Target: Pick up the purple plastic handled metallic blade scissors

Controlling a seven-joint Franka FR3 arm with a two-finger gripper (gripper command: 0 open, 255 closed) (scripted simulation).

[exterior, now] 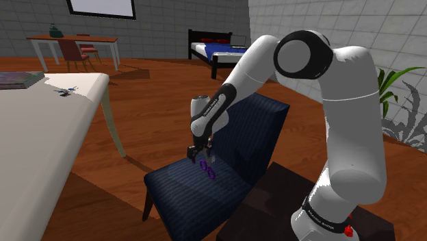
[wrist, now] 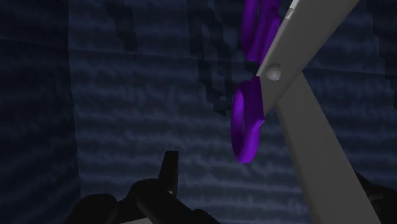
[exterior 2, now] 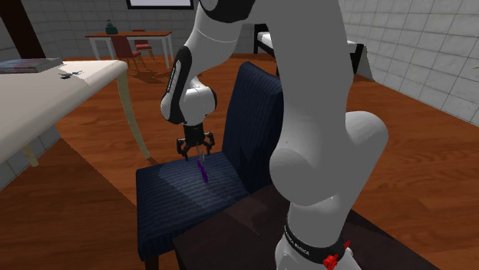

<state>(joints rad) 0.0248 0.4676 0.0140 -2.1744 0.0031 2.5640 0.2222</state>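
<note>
The scissors (exterior: 207, 169) have purple loop handles and grey blades. They are upright just above the dark blue chair seat (exterior: 185, 195), handles down. My black gripper (exterior: 200, 152) is open around their blades from above. In the second exterior view the gripper (exterior 2: 196, 147) is around the scissors (exterior 2: 203, 170) over the middle of the seat (exterior 2: 173, 203). In the wrist view the grey blade (wrist: 305, 146) runs out between my fingers, with the purple handles (wrist: 247, 124) beyond it toward the seat fabric. The gripper (wrist: 273, 191) has one finger (wrist: 168, 175) showing apart from the blade.
The chair's backrest (exterior: 254, 130) rises just behind the gripper. A white table (exterior: 41, 137) at the shoulder view's left carries a book (exterior: 19, 79) and a small object (exterior: 65, 89). My dark stand (exterior: 270, 205) adjoins the chair. A bed (exterior: 219, 49) and a plant (exterior: 400, 103) stand farther off.
</note>
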